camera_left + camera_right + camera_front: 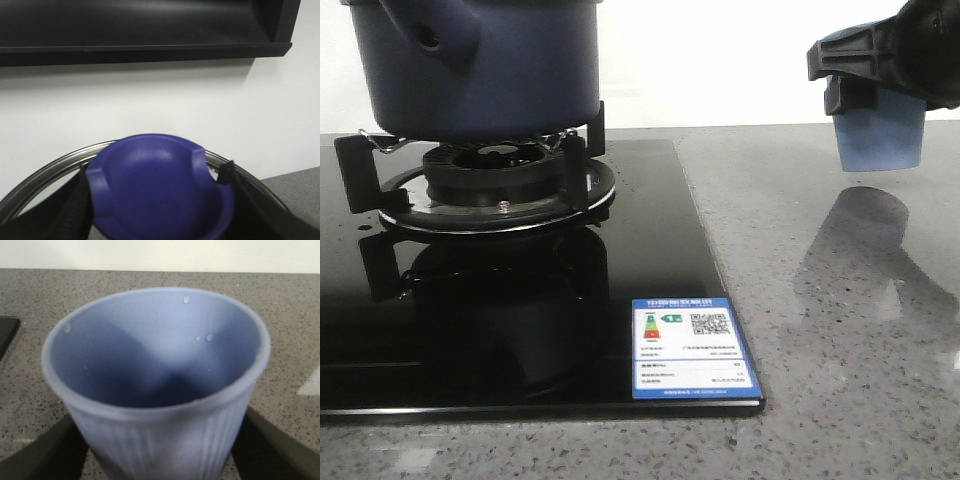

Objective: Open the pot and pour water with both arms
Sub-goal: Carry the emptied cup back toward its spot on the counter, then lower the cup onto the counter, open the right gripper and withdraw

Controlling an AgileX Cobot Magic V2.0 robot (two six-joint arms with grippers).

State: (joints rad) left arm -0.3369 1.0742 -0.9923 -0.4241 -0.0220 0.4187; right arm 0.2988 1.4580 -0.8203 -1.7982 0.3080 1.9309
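The dark navy pot point(480, 70) sits on the gas burner point(495, 175) at the far left, its stubby handle point(430, 35) facing me; its top is cut off by the frame. In the left wrist view, my left gripper point(157, 202) is shut on the blue knob point(155, 180) of a lid with a metal rim point(50, 167), a black finger point(65, 210) on each side. My right gripper point(860, 75) is shut on a light blue ribbed cup point(880, 135), held in the air above the counter at the right. The cup's inside point(150, 355) shows only a few droplets.
The black glass stove top point(470, 330) carries a blue-and-white energy label point(692, 348) near its front right corner. Grey speckled counter point(840, 330) lies to its right. A black range hood point(140, 25) hangs on the white wall behind the lid.
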